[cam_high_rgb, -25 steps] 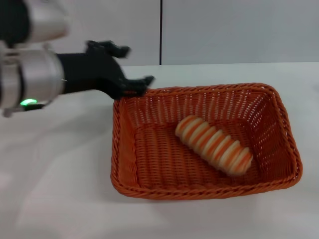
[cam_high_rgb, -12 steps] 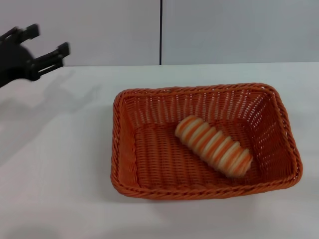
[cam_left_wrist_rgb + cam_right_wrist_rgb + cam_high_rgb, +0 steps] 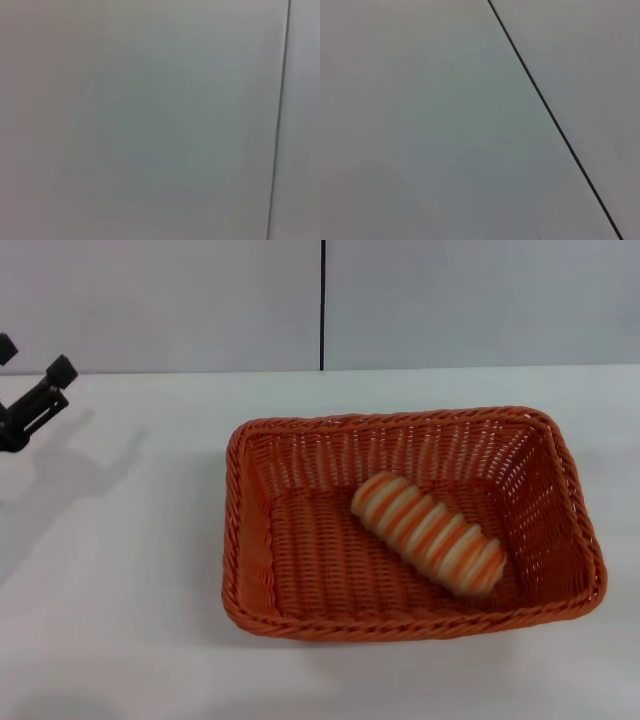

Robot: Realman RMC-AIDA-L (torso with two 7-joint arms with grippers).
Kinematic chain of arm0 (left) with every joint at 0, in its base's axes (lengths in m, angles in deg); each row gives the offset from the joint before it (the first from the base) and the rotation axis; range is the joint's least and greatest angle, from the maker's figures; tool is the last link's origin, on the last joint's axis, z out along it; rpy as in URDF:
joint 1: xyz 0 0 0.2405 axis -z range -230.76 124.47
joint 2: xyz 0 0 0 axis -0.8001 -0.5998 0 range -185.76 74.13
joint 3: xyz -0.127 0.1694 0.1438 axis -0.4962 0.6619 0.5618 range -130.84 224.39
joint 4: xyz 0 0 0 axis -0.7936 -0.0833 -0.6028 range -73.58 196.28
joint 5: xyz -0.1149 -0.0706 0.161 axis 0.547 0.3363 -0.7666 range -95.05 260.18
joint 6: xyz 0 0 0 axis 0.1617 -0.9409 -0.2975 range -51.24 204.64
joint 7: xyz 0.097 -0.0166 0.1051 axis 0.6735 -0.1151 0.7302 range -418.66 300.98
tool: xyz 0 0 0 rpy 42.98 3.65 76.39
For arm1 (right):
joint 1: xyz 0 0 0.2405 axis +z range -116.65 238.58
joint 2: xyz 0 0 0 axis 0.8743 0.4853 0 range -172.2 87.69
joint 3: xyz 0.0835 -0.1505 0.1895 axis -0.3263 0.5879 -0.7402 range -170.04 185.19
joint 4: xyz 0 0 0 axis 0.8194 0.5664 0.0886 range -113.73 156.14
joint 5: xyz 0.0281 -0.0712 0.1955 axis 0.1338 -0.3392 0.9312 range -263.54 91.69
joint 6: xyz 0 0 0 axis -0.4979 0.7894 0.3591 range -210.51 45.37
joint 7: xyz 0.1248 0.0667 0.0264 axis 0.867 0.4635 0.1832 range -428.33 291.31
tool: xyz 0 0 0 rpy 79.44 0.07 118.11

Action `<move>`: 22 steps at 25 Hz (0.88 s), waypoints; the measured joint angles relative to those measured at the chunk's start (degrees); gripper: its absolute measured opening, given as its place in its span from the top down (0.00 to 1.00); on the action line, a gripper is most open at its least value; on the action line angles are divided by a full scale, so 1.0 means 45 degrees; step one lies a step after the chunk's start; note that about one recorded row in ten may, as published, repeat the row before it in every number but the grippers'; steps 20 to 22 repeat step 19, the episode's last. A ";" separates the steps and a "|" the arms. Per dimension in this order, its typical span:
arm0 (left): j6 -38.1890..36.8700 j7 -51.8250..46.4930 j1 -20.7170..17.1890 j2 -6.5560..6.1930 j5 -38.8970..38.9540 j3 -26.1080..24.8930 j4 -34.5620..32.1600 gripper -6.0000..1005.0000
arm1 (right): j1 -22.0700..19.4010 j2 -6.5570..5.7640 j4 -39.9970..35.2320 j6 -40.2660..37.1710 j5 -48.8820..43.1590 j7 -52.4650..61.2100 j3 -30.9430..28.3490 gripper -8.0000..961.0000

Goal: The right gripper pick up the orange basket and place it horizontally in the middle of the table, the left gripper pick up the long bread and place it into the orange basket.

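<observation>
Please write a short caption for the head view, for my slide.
Long bread lies diagonally inside the orange basket on the white table; left claw open at the far left edge.

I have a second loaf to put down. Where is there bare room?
Inside the orange woven wicker basket, the floor left of the striped oblong toy loaf is bare. The white tabletop lies bare between basket and left tool.

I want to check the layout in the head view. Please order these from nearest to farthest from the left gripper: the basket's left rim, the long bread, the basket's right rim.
From the left gripper, at the picture's left edge:
1. Left rim of the orange basket, the side facing it.
2. Long bread, lying inside the basket, right of its middle.
3. Right rim, the far side.
</observation>
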 joint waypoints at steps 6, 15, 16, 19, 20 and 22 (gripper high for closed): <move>-0.0255 0.0890 -0.0219 0.0006 0.0120 -0.0296 0.0817 0.14 | 0.0618 0.0023 0.0826 -0.0454 -0.0065 -0.1600 0.0006 0.43; -0.0787 0.2400 -0.0082 0.0057 0.0266 -0.2461 0.2047 0.14 | 0.0813 0.0028 0.1219 -0.0503 0.0015 -0.2159 -0.0319 0.43; -0.0847 0.2628 -0.0008 0.0066 0.0286 -0.2963 0.2329 0.14 | 0.0842 0.0045 0.1337 -0.0508 0.0036 -0.2162 -0.0637 0.43; -0.1047 0.3448 0.0152 0.0056 0.0322 -0.4020 0.3121 0.14 | 0.0920 0.0041 0.1466 -0.0531 0.0036 -0.2165 -0.0840 0.43; -0.1047 0.3448 0.0152 0.0056 0.0322 -0.4020 0.3121 0.14 | 0.0920 0.0041 0.1466 -0.0531 0.0036 -0.2165 -0.0840 0.43; -0.1047 0.3448 0.0152 0.0056 0.0322 -0.4020 0.3121 0.14 | 0.0920 0.0041 0.1466 -0.0531 0.0036 -0.2165 -0.0840 0.43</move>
